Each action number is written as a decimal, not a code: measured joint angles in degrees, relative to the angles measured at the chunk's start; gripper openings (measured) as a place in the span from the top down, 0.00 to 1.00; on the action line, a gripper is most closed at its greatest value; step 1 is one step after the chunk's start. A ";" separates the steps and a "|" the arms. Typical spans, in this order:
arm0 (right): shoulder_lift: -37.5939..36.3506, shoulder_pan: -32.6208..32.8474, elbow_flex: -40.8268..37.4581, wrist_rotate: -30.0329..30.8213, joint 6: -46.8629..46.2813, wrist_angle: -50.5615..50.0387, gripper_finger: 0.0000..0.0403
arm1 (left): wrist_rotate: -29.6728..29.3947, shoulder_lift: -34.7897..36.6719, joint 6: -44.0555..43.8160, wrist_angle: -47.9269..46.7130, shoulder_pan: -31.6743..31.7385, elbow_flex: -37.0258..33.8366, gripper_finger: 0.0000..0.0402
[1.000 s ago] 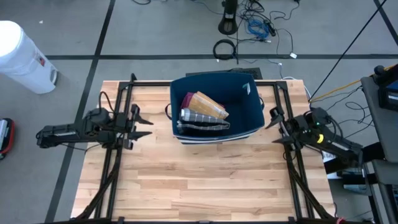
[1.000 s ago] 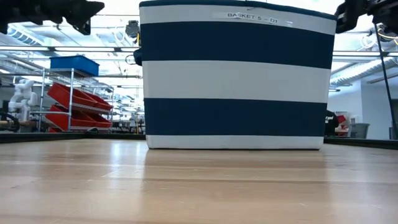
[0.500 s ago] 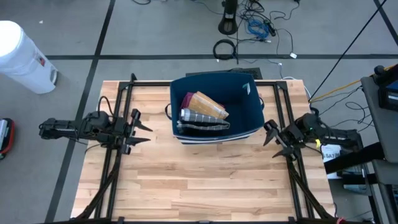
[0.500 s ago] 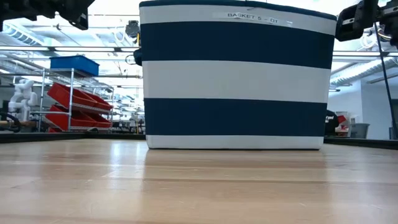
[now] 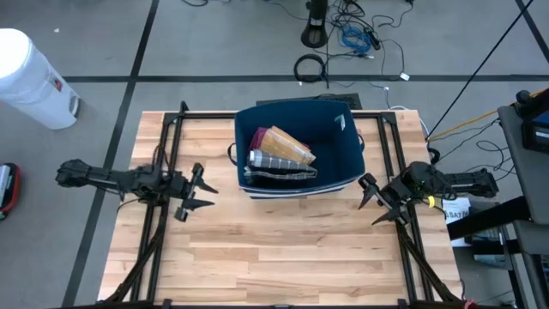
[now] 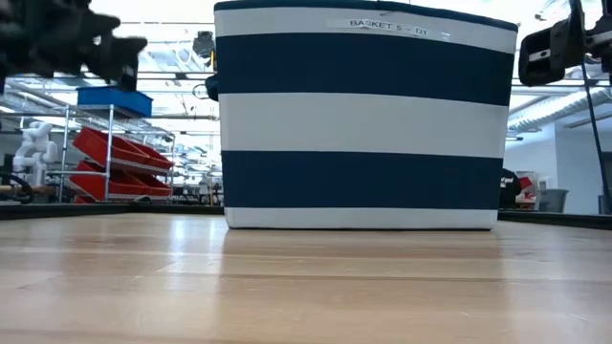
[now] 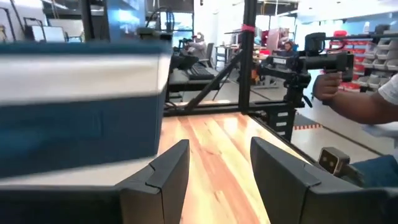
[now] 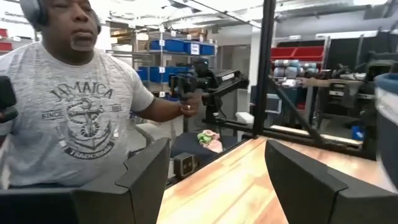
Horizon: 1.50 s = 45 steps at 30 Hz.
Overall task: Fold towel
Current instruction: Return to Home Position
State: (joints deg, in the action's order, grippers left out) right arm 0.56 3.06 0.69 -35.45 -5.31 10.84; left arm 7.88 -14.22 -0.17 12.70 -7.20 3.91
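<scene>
Several towels (image 5: pixel 279 156) lie bundled inside a navy basket (image 5: pixel 343 150): a tan one, a maroon one and a grey-and-white checked one. The low view shows only the basket's navy-and-white striped wall (image 6: pixel 363 115), which stands on the wooden table at its far middle. My left gripper (image 5: pixel 196 190) hovers open beside the basket's left near corner, seen in the left wrist view as left gripper (image 7: pixel 217 168) beside the basket (image 7: pixel 81 106). My right gripper (image 5: pixel 373 199) hovers open off the basket's right near corner, and in the right wrist view the right gripper (image 8: pixel 211 180) faces away from it.
A black frame (image 5: pixel 171 129) runs around the table's edges and down both sides. Bare wood (image 5: pixel 283 249) stretches across the near half of the table. Beyond the table a person in a grey T-shirt (image 8: pixel 81 112) holds a handle; a person's arm (image 7: pixel 360 99) also shows.
Both grippers have moved toward the table's near edge, staying open. The left one has also sunk lower. The right one has sunk lower too. The basket and towels have not moved.
</scene>
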 joint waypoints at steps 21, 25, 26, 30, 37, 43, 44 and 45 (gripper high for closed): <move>0.02 1.71 0.03 5.53 3.67 -5.96 0.38 | -2.95 0.00 2.17 2.11 0.04 -3.44 0.56; 0.02 1.71 0.07 5.50 4.53 -6.33 0.38 | -2.95 0.00 2.17 2.11 0.04 -3.45 0.56; 0.04 1.71 0.07 5.42 4.53 -6.41 0.38 | -2.95 0.00 2.17 2.11 0.04 -3.45 0.56; 0.13 1.71 0.07 5.07 4.53 -6.41 0.38 | -2.95 0.00 2.19 2.06 0.04 -3.46 0.56; 0.15 1.71 0.09 5.34 4.47 -6.41 0.38 | -2.95 0.00 2.17 1.97 0.04 -3.46 0.56; 0.15 1.71 0.09 5.37 4.49 -6.41 0.38 | -2.95 0.00 2.02 1.95 0.04 -3.46 0.56; 0.15 1.71 0.09 5.37 4.48 -6.41 0.38 | -2.95 0.00 2.02 1.95 0.04 -3.46 0.56; 0.15 1.71 0.09 5.37 4.47 -6.41 0.38 | -2.95 0.00 1.99 1.95 0.04 -3.46 0.56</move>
State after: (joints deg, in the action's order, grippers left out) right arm 0.71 4.78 0.78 -30.09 -0.84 4.43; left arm 4.93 -14.22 1.83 14.66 -7.16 0.45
